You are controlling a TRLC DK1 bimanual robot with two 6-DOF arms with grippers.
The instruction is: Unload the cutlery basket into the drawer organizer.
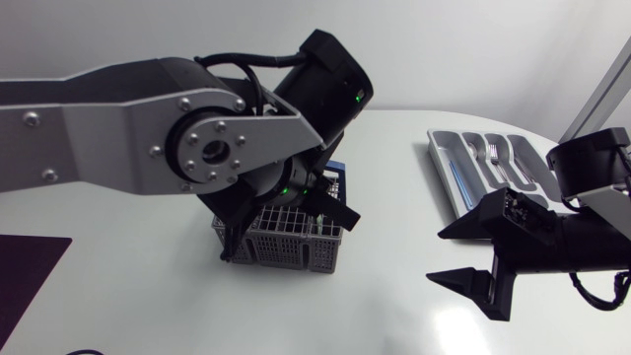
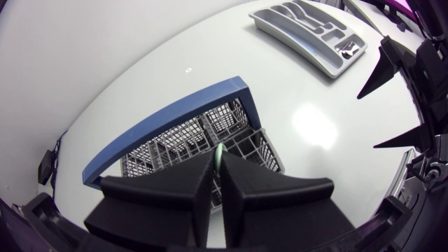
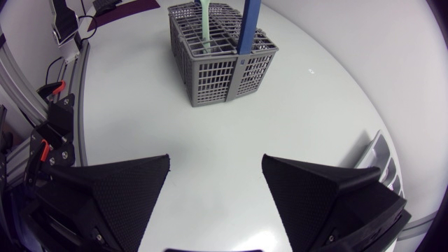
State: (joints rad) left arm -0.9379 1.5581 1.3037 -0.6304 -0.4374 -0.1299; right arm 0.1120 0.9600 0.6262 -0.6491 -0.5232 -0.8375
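The grey cutlery basket (image 1: pixel 288 247) with a blue handle (image 2: pixel 168 119) stands mid-table. My left gripper (image 1: pixel 301 215) reaches down into it from above. In the left wrist view that gripper (image 2: pixel 217 169) is shut on a pale green utensil handle (image 2: pixel 220 152), which rises from a basket compartment. The right wrist view shows the basket (image 3: pixel 220 59) ahead, with the green handle (image 3: pixel 205 24) standing upright in it. The grey drawer organizer (image 1: pixel 449 163) lies at the far right and holds some forks (image 1: pixel 493 158). My right gripper (image 1: pixel 471 254) hovers open and empty right of the basket.
A dark purple mat (image 1: pixel 25 271) lies at the table's left front edge. White tabletop stretches between the basket and my right gripper (image 3: pixel 217 185). The organizer's corner (image 3: pixel 381 157) shows beside my right fingers.
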